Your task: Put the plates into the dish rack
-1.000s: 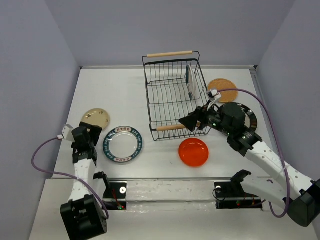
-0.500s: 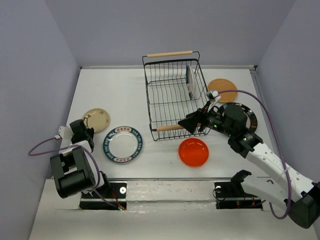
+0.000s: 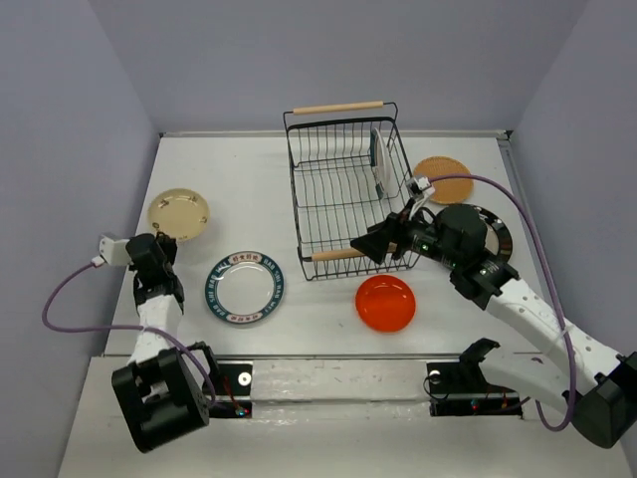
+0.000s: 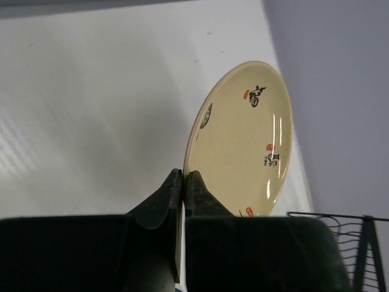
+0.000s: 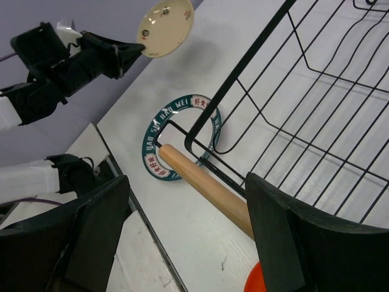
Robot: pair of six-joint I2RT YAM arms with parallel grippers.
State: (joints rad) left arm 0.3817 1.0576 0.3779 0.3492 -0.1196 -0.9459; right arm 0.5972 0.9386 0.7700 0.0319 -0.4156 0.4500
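Note:
My left gripper point(image 3: 162, 242) is shut on the rim of the beige plate point(image 3: 179, 213), which it holds tilted up off the table at the far left; the wrist view shows both fingertips point(image 4: 194, 182) pinching the beige plate point(image 4: 243, 140). The black wire dish rack point(image 3: 338, 254) stands mid-table with one green-rimmed plate point(image 3: 379, 159) upright inside. My right gripper point(image 3: 363, 243) hangs open over the rack's near wooden handle point(image 5: 203, 185), holding nothing. A second green-rimmed plate point(image 3: 245, 286) and an orange-red plate point(image 3: 385, 303) lie flat in front.
A tan woven plate point(image 3: 443, 179) lies right of the rack, and a black-rimmed plate point(image 3: 498, 234) is partly hidden under my right arm. Walls close in left, right and behind. The left arm's cable point(image 3: 60, 309) loops beyond the table's left edge.
My left gripper shut on the beige plate and lifted it off the table, slightly tilted, moving back and left. My right gripper opened slightly wider and edged left over the rack handle.

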